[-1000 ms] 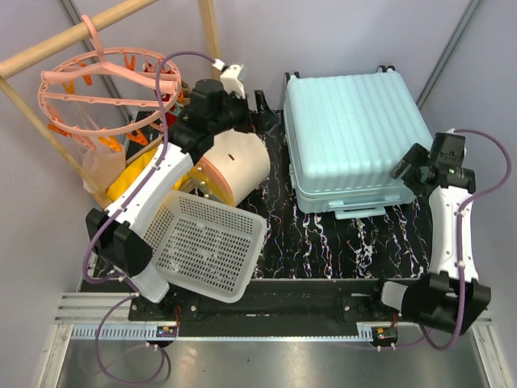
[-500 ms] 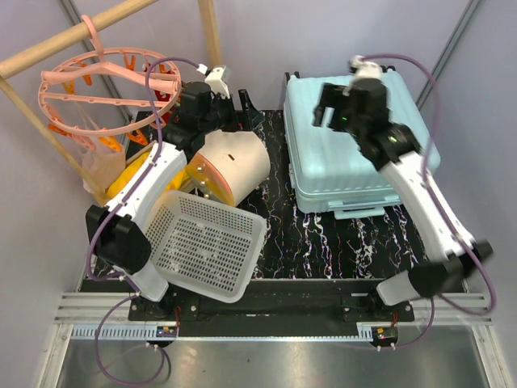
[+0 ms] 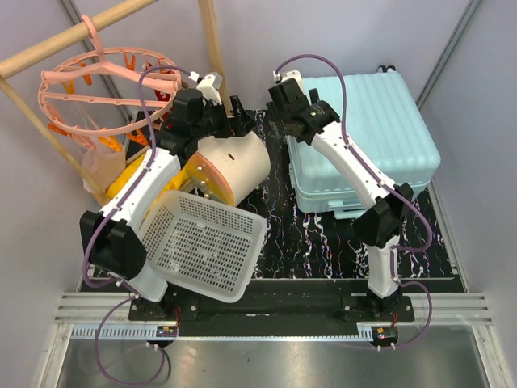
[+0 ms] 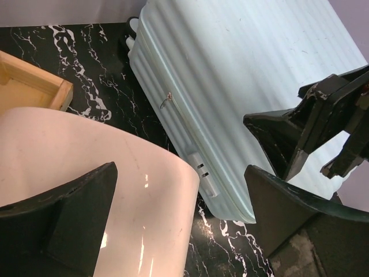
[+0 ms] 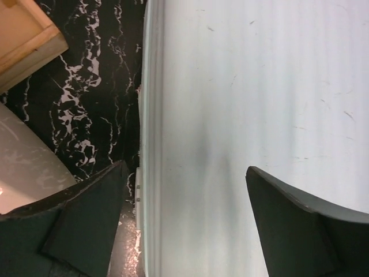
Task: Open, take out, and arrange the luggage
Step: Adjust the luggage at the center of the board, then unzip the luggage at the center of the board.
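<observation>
Luggage [image 3: 363,137]: pale mint-blue ribbed hard shell, lay flat and closed on the black marbled tabletop [image 3: 315,242], upper right of the top view; wheels at the far edge, a handle on the near side
Left fingers [image 4: 63,225]: spread wide, nothing between them; hung above the cream drawer box [image 3: 238,166], upper centre-left of the top view, apart from the luggage
Right fingers [image 5: 305,225]: spread wide, gripping nothing; the arm reached from lower right across the case to its far left corner; in the right wrist view one finger sat over the ribbed top, the other over the left edge and the tabletop strip beside it; contact with the shell could not be told
Spacing: the two sets of fingers were near each other, above the gap between box and case; the right one showed at the right edge of the left wrist view
Case side wall: a zip pull and a small lock plate showed in the left wrist view
Basket [image 3: 206,242]: white, perforated, tilted, lower left of centre, just beside the drawer box
Hanger [image 3: 105,89]: pink, round, with pegs, upper left, hooked on a wooden pole [image 3: 48,48]
</observation>
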Action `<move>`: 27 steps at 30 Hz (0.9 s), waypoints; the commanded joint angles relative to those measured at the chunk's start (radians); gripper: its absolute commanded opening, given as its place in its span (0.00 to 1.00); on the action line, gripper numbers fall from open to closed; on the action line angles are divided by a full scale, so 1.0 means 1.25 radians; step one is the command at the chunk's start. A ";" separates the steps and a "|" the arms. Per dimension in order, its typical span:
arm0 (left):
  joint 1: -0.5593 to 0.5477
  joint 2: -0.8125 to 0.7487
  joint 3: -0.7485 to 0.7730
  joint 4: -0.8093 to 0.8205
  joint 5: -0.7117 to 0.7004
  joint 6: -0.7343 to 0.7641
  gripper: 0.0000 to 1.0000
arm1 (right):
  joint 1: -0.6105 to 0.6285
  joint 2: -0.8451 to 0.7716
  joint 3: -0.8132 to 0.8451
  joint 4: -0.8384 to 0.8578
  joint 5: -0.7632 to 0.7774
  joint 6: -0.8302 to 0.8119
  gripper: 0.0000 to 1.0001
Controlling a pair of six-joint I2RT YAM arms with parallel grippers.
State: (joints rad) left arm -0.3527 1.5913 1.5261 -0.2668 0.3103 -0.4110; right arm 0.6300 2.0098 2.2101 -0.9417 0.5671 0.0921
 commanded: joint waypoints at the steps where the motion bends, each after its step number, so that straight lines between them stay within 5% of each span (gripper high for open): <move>1: 0.024 -0.058 -0.019 0.049 0.009 0.007 0.97 | 0.016 0.088 0.102 -0.107 0.148 -0.060 0.88; 4: 0.033 -0.068 -0.035 0.053 0.008 0.005 0.97 | 0.016 0.103 0.103 -0.150 0.142 -0.050 0.78; 13: 0.048 -0.066 -0.060 0.070 0.024 -0.011 0.98 | 0.018 0.045 -0.073 -0.101 0.089 -0.016 0.81; 21: 0.050 -0.062 -0.080 0.096 0.054 -0.028 0.98 | 0.016 -0.059 -0.245 -0.163 0.146 0.062 0.41; 27: 0.049 -0.063 -0.099 0.121 0.127 -0.004 0.98 | 0.016 -0.177 -0.376 -0.205 0.146 0.108 0.39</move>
State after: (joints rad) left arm -0.2951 1.5436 1.4136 -0.1974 0.3828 -0.4377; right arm 0.6743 1.8442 1.8694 -0.8406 0.7250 0.1688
